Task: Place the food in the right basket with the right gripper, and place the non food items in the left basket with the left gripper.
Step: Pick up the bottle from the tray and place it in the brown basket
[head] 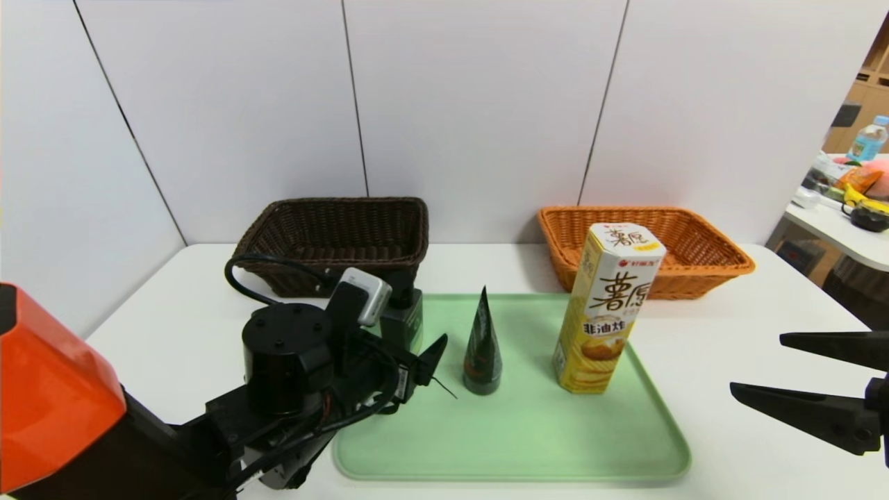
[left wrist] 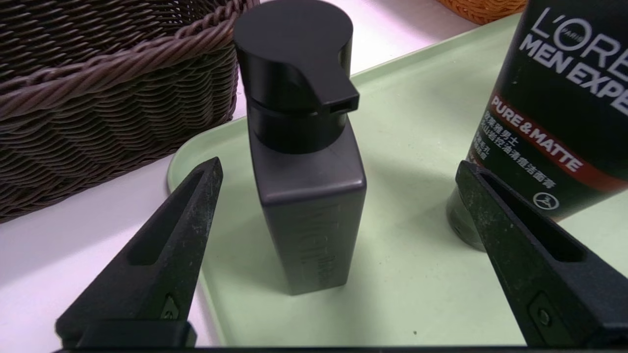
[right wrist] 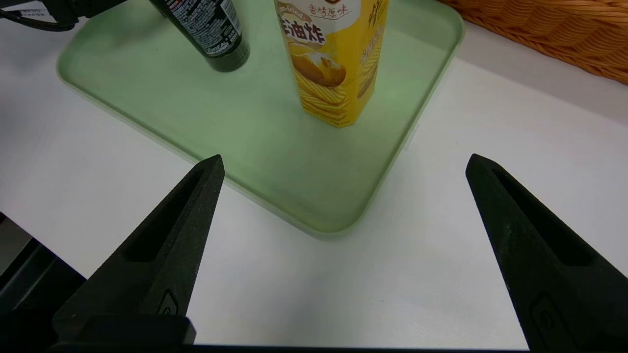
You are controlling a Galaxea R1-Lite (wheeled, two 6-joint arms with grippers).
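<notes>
Across the white table (head: pixel 694 389), before white wall panels (head: pixel 479 104), the green tray (head: pixel 555 444) bears the black pump bottle (left wrist: pixel 314 196) toward ten o'clock, L'Oréal tube (head: pixel 482 354) at twelve and yellow snack box (head: pixel 608 312) toward one. Beyond stand the dark brown wicker basket (left wrist: pixel 113 93) at eleven and orange wicker basket (head: pixel 694 278) at one. The left gripper (left wrist: pixel 338 169) is spread wide around the bottle without pinching it; the right gripper (right wrist: pixel 346 159) hangs spread at three o'clock, beside the tray.

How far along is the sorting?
Early on: no item looks sorted. All three stand on the green tray: black pump bottle, dark tapered tube, yellow-and-white snack carton. Nothing is in hand; the open left gripper is at the bottle, the open right gripper off the tray's right side. Left: bottle and tube to the dark-brown wicker basket, carton to the orange one.
</notes>
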